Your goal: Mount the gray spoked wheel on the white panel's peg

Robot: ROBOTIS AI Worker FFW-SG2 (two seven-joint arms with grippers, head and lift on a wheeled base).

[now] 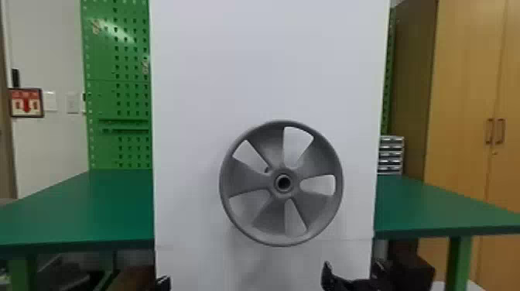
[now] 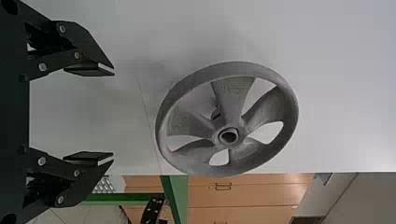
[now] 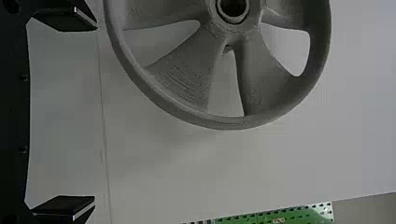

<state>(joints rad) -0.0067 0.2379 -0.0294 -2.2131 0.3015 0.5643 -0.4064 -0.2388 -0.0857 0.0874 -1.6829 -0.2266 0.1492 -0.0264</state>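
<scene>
At the head view's bottom edge, left of centre, a black tip of the left gripper (image 1: 164,283). Right of centre, the right gripper (image 1: 353,267), coming in from the lower right before the panel's lower corner. Part open in the left wrist view, with flat pads facing each other; wide apart in the right wrist view. Beyond both, in the head view, just below and right of the middle, the gray spoked wheel (image 1: 247,180), upright, hub facing out, clear of all fingers. Through a gap between spokes near the hub, a small dark part; cannot tell if seated on the peg. Behind, the tall white panel (image 1: 271,69). Farther out, green table (image 1: 77,209) on both sides, green pegboard (image 1: 116,89) at upper left, framed red-and-white sign (image 1: 26,102) at far left, wooden cabinet (image 1: 464,96) at right.
</scene>
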